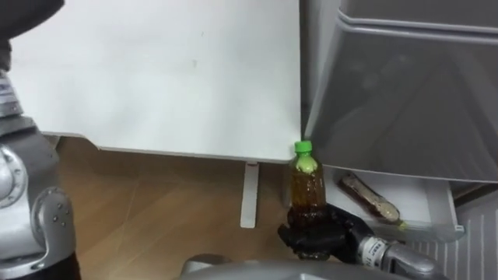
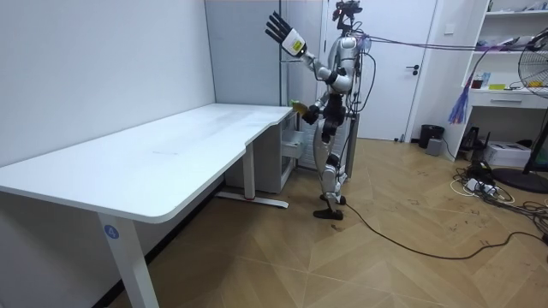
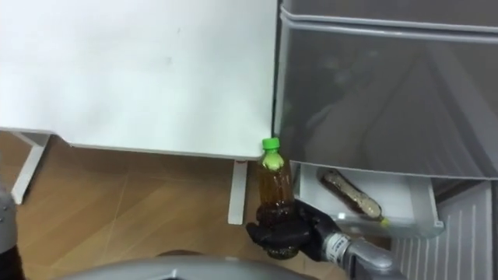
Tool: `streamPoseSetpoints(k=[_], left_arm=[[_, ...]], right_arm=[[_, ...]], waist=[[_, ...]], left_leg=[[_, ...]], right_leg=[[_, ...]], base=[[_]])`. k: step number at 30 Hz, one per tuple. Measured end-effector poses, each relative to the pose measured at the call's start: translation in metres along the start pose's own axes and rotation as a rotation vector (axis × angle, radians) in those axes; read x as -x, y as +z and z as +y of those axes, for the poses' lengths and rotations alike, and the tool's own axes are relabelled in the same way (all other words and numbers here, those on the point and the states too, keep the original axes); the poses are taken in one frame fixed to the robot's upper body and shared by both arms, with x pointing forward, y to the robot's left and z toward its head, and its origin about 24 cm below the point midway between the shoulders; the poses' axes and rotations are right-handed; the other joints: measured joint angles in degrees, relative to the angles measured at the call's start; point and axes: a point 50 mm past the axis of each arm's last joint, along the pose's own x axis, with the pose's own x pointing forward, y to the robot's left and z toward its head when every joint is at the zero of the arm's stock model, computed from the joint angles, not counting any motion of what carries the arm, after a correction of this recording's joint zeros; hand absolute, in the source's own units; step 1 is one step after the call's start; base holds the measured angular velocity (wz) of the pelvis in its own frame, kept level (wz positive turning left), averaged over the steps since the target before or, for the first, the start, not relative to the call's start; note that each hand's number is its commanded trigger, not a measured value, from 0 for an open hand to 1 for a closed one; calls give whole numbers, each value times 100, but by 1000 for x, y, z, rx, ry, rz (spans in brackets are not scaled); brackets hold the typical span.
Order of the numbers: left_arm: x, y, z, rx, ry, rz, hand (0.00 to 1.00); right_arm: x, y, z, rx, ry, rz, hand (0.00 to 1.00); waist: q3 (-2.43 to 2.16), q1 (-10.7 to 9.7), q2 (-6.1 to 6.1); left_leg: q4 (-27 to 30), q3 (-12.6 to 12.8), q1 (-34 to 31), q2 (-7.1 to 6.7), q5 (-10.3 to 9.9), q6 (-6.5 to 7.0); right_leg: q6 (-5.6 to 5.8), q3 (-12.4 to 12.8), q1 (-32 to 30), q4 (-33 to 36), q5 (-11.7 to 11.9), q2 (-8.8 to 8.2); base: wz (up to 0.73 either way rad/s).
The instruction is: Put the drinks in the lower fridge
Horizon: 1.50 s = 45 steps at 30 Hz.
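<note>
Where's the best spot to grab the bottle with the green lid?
Probably around its wide lower body, from the side. The bottle stands upright and round, and its neck under the green cap is thin. The right robot hand wraps it there.

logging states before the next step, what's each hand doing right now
Left hand: open, raised high, fingers straight, holding nothing.
Right hand: closed around the green-capped bottle, near the open lower fridge drawer.
</note>
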Motion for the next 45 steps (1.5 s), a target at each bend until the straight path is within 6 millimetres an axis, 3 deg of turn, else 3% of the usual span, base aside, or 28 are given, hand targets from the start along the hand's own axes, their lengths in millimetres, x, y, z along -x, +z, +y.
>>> streamPoseSetpoints(k=[2,4,5,9,14,17,23,33,40,45], left_arm=[[2,-14,10,-27,97,56,0],[3,-20,17,-41,168,81,0],[4,-25,23,-57,208,103,0],[24,-54,51,-151,338,261,0],[70,-93,84,-285,478,527,0],[99,-113,91,-291,530,689,0],[156,-146,99,-264,600,1002,0],[228,-165,109,-282,602,1360,0],[283,-164,110,-344,464,1635,0],[306,-161,108,-349,380,1750,0]], right_arm=[[3,0,-1,8,-6,-3,100],[3,3,-1,15,-13,-12,100],[3,3,-1,15,-19,-13,100],[4,2,-2,16,-36,-6,100],[2,0,0,-2,-34,6,100],[1,0,1,3,-31,12,100],[-1,1,1,-8,-38,17,100],[0,-4,-2,-45,-74,62,100],[-2,-4,0,-60,-73,61,100],[-1,-27,-9,-159,-145,140,100]], waist=[[-48,39,14],[-41,96,47],[-79,119,27],[-83,123,107],[-79,115,-3],[-94,143,-109],[-72,120,-151],[-63,79,-152],[-43,-101,-114],[-30,-291,-130]], left_leg=[[7,-104,2,-41,-2,7],[15,-101,-8,-46,-1,7],[7,-101,0,-51,1,6],[-19,-99,91,-48,2,4],[-17,-85,81,-56,6,-7],[-4,-84,81,-56,9,-11],[-37,-82,56,-50,3,-13],[-9,-71,-46,-44,3,-11],[25,-78,-103,-47,-12,-3],[16,-71,-102,-49,-11,-3]], right_leg=[[44,-6,-3,-14,-29,-20],[44,-7,9,-48,-29,-20],[44,-7,32,-78,-29,-22],[43,4,106,-86,-30,-14],[17,26,91,-124,-63,-16],[12,14,121,-168,-60,-11],[12,20,112,-141,-60,-9],[12,51,38,-79,-59,-12],[12,22,17,-88,-59,-18],[12,15,15,-87,-59,-23]], base=[[21],[2],[0],[0],[-1],[0],[0],[0],[0],[-1]])
